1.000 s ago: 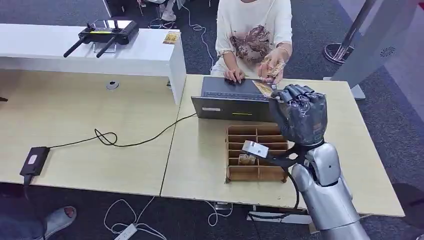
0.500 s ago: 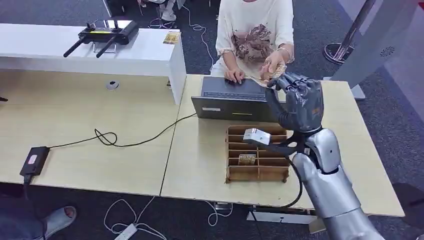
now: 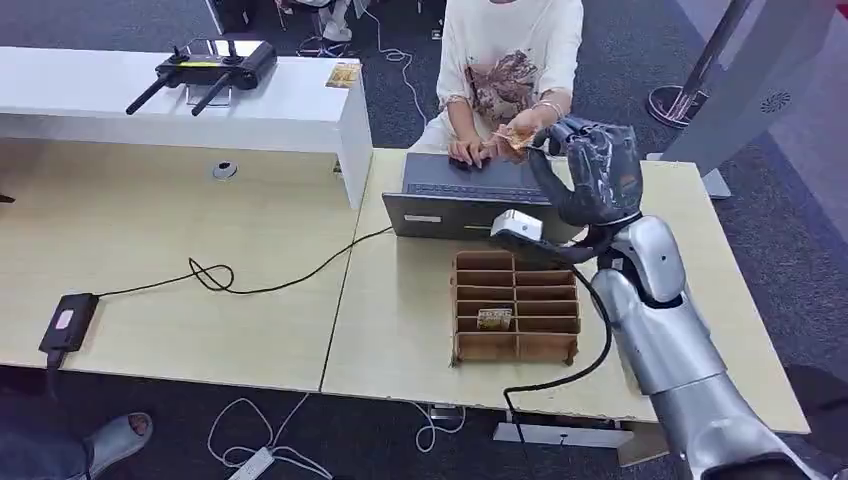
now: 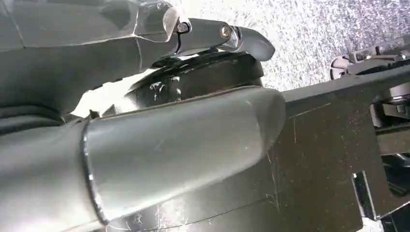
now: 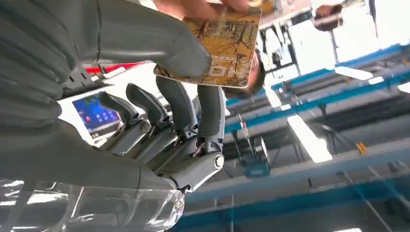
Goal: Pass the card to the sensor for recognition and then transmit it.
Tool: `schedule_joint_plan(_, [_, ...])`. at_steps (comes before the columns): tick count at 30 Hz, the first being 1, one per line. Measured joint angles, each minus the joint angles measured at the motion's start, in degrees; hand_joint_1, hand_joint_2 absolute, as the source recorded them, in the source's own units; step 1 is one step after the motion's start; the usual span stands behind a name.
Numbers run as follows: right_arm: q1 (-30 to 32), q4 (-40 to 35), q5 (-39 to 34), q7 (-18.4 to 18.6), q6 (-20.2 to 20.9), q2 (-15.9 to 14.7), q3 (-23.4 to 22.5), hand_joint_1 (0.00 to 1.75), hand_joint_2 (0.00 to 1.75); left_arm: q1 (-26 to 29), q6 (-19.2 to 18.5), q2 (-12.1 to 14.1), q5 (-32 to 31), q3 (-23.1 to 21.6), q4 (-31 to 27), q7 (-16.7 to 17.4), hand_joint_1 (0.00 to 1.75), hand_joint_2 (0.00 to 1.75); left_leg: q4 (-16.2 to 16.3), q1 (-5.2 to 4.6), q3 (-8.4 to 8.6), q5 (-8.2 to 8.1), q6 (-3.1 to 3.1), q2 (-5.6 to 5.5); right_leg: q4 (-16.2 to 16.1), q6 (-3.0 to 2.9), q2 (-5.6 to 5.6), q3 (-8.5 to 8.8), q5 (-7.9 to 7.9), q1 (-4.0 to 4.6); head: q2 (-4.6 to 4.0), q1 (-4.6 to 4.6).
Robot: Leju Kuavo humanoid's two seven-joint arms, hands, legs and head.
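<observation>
My right hand (image 3: 592, 172) is raised above the far edge of the desk, just past the open laptop (image 3: 468, 196). It pinches a yellow-brown printed card (image 5: 223, 47) between thumb and fingers (image 5: 183, 104). In the head view the card (image 3: 516, 141) sits at the hand's far side, right against the hand of a seated person (image 3: 527, 124). That person's fingers (image 5: 193, 7) touch the card's other edge. My left hand (image 4: 159, 145) hangs low beside my body, thumb and fingers apart with nothing between them.
A wooden divided box (image 3: 516, 306) lies on the desk below my right arm, with one small card (image 3: 493, 319) in a compartment. A black cable (image 3: 215, 277) and power brick (image 3: 68, 322) cross the left table. A black controller (image 3: 205, 62) rests on the white counter (image 3: 250, 105).
My right hand has moved away from the box toward the person, carrying the card. The person's hand has come onto the card.
</observation>
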Motion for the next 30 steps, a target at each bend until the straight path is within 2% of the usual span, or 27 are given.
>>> schedule_joint_plan(11, [-6.31,9.01,0.37,1.22,3.08,0.46,0.44,1.75,1.75,0.51,0.61,0.37,1.07,1.33,0.0,1.2,0.0,0.0,0.0,0.0,0.01,0.01,0.0,-0.1,0.02,0.0,-0.06,0.02,0.01,0.0,0.0,0.0])
schedule_joint_plan(16, [-9.93,15.05,1.48,2.58,4.63,0.68,0.46,1.75,1.75,2.72,3.91,0.41,5.64,4.91,0.0,2.28,0.0,0.0,0.0,-0.03,0.08,0.01,0.0,-0.08,-0.01,0.0,-0.06,0.01,0.0,-0.02,0.0,-0.04])
schedule_joint_plan(21, [-12.04,20.15,2.78,3.98,5.88,0.68,0.46,1.75,1.75,2.6,4.42,0.63,6.93,7.8,0.0,2.16,0.0,0.0,0.0,-0.03,0.09,0.01,0.0,-0.17,0.0,0.0,-0.12,0.07,0.0,-0.02,0.0,0.02])
schedule_joint_plan(22, [-12.34,21.07,2.91,4.35,5.88,0.68,0.44,0.7,1.75,2.59,4.72,0.66,7.15,8.09,0.0,2.08,0.0,0.0,0.0,-0.03,0.1,0.02,0.01,-0.17,0.0,0.01,-0.12,0.07,0.01,-0.02,0.0,-0.02])
schedule_joint_plan(23, [-12.58,21.88,3.06,4.66,5.79,0.7,0.39,0.0,1.75,2.61,5.07,0.66,7.43,8.39,0.0,1.88,0.0,0.0,0.0,-0.03,0.1,0.03,0.01,-0.18,0.0,0.01,-0.12,0.09,0.01,-0.02,0.0,0.0])
schedule_joint_plan(30, [-13.26,25.61,2.84,4.61,5.22,0.85,-0.9,0.0,1.75,3.26,7.41,0.72,8.85,10.56,0.02,0.26,0.0,0.0,0.01,-0.02,0.12,0.01,0.0,-0.18,0.0,0.01,-0.08,0.08,0.01,-0.01,0.0,0.02])
